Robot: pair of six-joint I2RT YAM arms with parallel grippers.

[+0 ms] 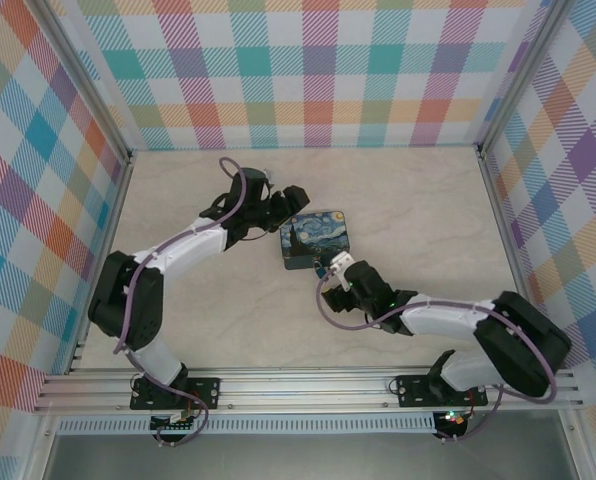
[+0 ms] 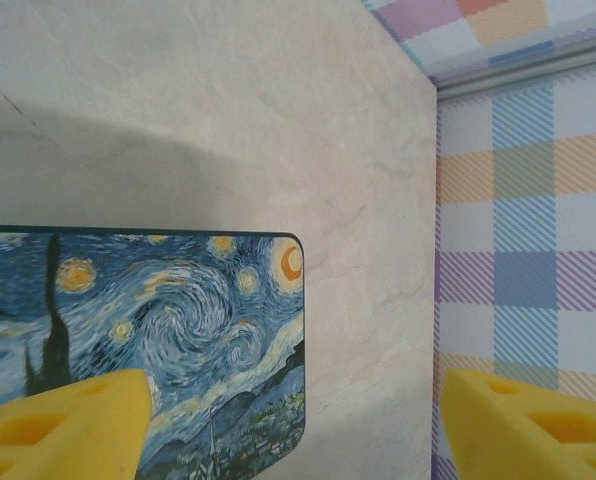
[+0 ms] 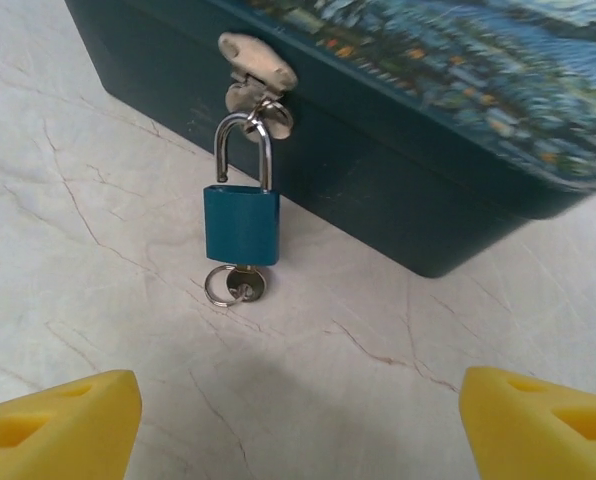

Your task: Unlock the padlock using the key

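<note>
Under the hasp point(image 3: 256, 65) of the tin point(image 3: 378, 170), blue padlock point(image 3: 241, 225), key point(image 3: 246, 286) in base

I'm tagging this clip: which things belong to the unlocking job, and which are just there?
Job: padlock; key in its keyhole; right gripper, open, facing them.
Just there: starry-night tin, whose hasp holds the padlock; table.

A dark-blue tin point(image 1: 317, 239) (its lid printed with a swirling starry night) is set flat near the middle of the pale marbled table point(image 1: 408, 200), which is enclosed by pastel plaid walls point(image 1: 318, 70).
</note>
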